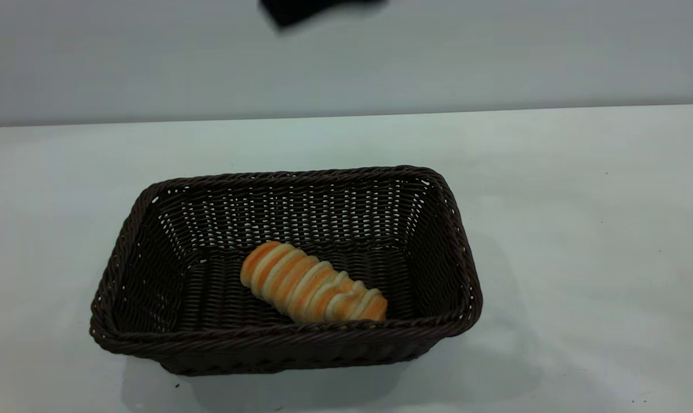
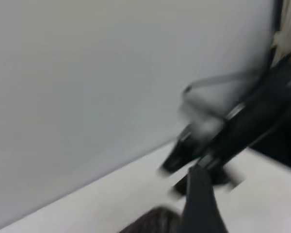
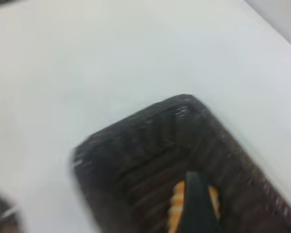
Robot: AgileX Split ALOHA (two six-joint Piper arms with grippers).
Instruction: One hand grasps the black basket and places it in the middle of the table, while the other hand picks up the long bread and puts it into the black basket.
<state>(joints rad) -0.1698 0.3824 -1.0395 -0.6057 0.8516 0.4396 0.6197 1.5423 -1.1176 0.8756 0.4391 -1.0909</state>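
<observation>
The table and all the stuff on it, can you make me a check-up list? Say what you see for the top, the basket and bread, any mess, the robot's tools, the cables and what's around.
Surface: white table, a few tiny dark specks.
Basket: upright on the table, near the middle.
Bread: lying slantwise on the basket floor, towards the front wall.
Clutter: nothing seen.
Left tool: one dark finger shows in the left wrist view, above the basket edge.
Right tool: one dark finger shows in the right wrist view, over the bread, not touching it.
Cables: a thin black loop on the other arm.
Surroundings: plain grey wall.
</observation>
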